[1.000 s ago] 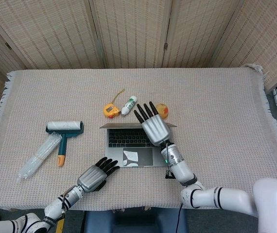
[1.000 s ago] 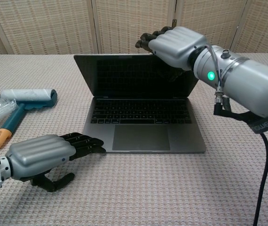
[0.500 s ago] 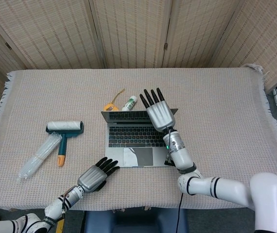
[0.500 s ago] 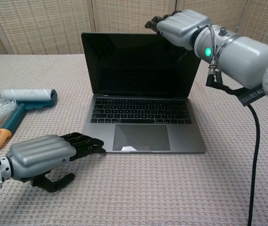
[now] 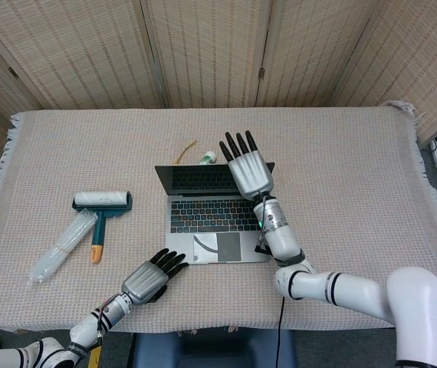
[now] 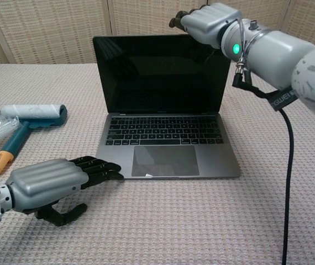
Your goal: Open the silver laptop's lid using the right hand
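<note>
On the woven beige tablecloth point(image 5: 341, 153) sits the silver laptop point(image 6: 166, 138), its dark-screened lid standing upright. Right hand point(image 5: 250, 170) holds nothing, straight fingers resting against the lid's top edge. Left hand point(image 6: 50, 179) lies loose beside the laptop.

Your view, colours only:
- laptop point(image 6: 168, 160) — silver body, black keys, black screen.
- right hand point(image 5: 249, 170) — silver-grey back, black fingers; green light on wrist.
- left hand point(image 6: 47, 179) — same silver-grey, black fingers.
- tablecloth point(image 5: 341, 169) — beige, woven waffle texture, fringed edges.
- lint roller point(image 5: 102, 211) — teal head and stem, white roll, orange handle tip.
- clear plastic sleeve point(image 5: 61, 247) — transparent, whitish.
- screen panels point(image 5: 203, 46) — tan woven, brown frames.
</note>
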Tool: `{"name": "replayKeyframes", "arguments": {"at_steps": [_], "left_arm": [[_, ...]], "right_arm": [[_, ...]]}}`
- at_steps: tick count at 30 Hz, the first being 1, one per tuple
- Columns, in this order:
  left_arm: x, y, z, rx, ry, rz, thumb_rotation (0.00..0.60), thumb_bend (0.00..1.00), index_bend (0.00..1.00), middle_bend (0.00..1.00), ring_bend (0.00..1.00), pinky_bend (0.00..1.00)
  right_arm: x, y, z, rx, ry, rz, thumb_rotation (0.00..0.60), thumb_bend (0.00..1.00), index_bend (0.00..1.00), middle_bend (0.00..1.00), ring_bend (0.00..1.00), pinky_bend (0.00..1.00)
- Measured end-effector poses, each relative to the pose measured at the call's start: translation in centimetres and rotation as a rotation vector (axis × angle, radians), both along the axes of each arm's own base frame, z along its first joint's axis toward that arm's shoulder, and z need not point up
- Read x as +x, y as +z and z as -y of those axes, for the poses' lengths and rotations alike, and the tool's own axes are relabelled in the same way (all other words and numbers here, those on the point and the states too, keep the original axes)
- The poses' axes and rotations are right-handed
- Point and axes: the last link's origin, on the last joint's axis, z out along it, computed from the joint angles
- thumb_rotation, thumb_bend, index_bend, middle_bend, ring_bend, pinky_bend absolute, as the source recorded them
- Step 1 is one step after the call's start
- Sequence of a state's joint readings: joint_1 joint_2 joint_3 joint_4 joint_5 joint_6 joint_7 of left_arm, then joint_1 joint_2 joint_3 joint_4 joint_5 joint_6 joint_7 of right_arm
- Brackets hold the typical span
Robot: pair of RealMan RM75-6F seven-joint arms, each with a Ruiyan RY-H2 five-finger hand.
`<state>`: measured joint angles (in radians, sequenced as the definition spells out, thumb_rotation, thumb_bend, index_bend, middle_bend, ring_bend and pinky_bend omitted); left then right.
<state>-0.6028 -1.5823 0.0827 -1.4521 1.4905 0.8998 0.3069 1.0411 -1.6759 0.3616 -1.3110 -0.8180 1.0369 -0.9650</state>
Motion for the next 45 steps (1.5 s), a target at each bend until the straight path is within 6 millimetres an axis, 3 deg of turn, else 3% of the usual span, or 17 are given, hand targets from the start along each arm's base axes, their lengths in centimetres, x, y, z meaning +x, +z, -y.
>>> {"name": "replayKeyframes", "arguments": {"at_steps": [21, 26, 32, 37, 45], "left_arm": [[-0.2, 0.3, 0.0, 0.004, 0.007, 0.003, 0.600, 0.67, 0.02, 0.00, 0.00, 0.00], [-0.2, 0.5, 0.1, 0.009, 0.006, 0.011, 0.600, 0.67, 0.02, 0.00, 0.00, 0.00], [0.1, 1.3, 0.2, 0.023, 0.004, 0.042, 0.600, 0.67, 0.03, 0.00, 0.00, 0.00], [0.4, 2.3, 0.6, 0.037, -0.002, 0.072, 0.600, 0.67, 0.03, 0.00, 0.00, 0.00], [0.0, 4.8, 1.2, 0.094, 0.004, 0.101, 0.600, 0.67, 0.03, 0.00, 0.00, 0.00]], "right_arm": [[-0.7, 1.5, 2.8, -0.090, -0.097, -0.010, 0.600, 0.62, 0.00, 0.00, 0.00, 0.00], [-0.5, 1.9, 2.6, -0.082, -0.086, 0.013, 0.600, 0.62, 0.00, 0.00, 0.00, 0.00], [0.3, 3.1, 0.7, -0.026, -0.024, 0.081, 0.600, 0.62, 0.00, 0.00, 0.00, 0.00], [-0.2, 5.1, -2.4, 0.037, 0.033, 0.137, 0.600, 0.62, 0.00, 0.00, 0.00, 0.00], [-5.3, 10.0, -7.6, 0.050, 0.050, 0.177, 0.600, 0.62, 0.00, 0.00, 0.00, 0.00]]}}
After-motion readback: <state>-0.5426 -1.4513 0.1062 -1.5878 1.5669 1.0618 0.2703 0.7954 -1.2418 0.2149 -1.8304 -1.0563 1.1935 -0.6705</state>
